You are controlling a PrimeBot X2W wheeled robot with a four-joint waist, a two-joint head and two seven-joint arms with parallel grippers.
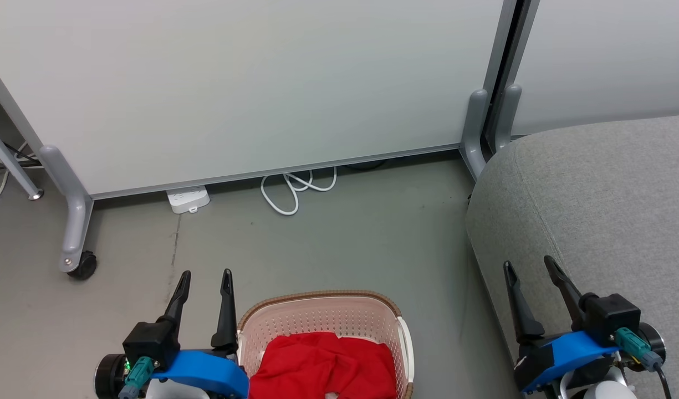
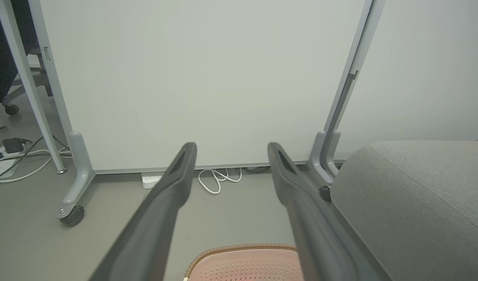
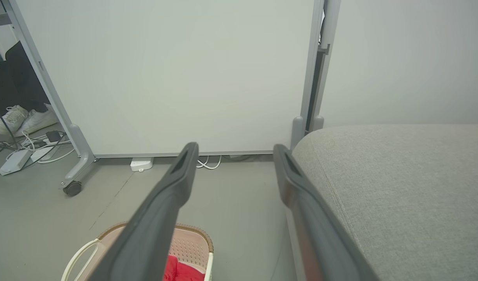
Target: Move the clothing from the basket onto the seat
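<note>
The left gripper (image 1: 206, 274) and the right gripper (image 1: 527, 263) are held parted and empty, the left just beside the cream perforated plastic basket (image 1: 317, 295); bright red soft clothing (image 1: 322, 360) is bunched inside it; the large grey fabric seat (image 1: 594, 210) stands apart, rightward; should only a fold be pinched, cloth could be dropped onto the grey floor (image 1: 345, 238) between.

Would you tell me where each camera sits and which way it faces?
Head view: on the head, facing forward and down at basket, clothing and seat; left gripper and right gripper at lower corners.
Left wrist view: left wrist, facing the partition along its own fingers.
Right wrist view: right wrist, likewise facing the partition along its fingers.
All share basket, seat, partition.
</note>
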